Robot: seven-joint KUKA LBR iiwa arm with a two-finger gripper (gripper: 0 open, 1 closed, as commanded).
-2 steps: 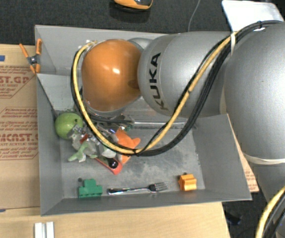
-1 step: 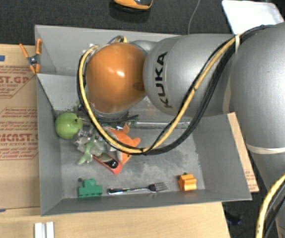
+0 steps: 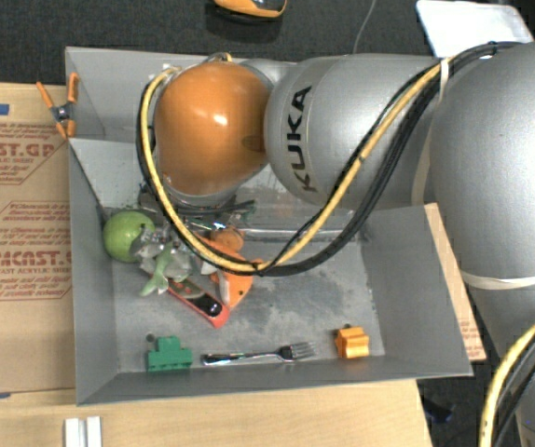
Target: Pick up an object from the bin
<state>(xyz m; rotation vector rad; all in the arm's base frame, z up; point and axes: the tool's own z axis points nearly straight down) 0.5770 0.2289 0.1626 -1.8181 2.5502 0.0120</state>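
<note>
One camera hangs over the grey metal bin (image 3: pixel 323 296), looking down steeply but leaning in from about 6 o'clock. From there the wall at 12 o'clock shows its inner face broadly, while the wall at 6 o'clock is just a thin lip. The camera sits well back, so the bin's rim lies inside the edges of the view. The arm (image 3: pixel 370 128) comes in from 3 o'clock and passes between the lens and the bin floor, looming large.
</note>
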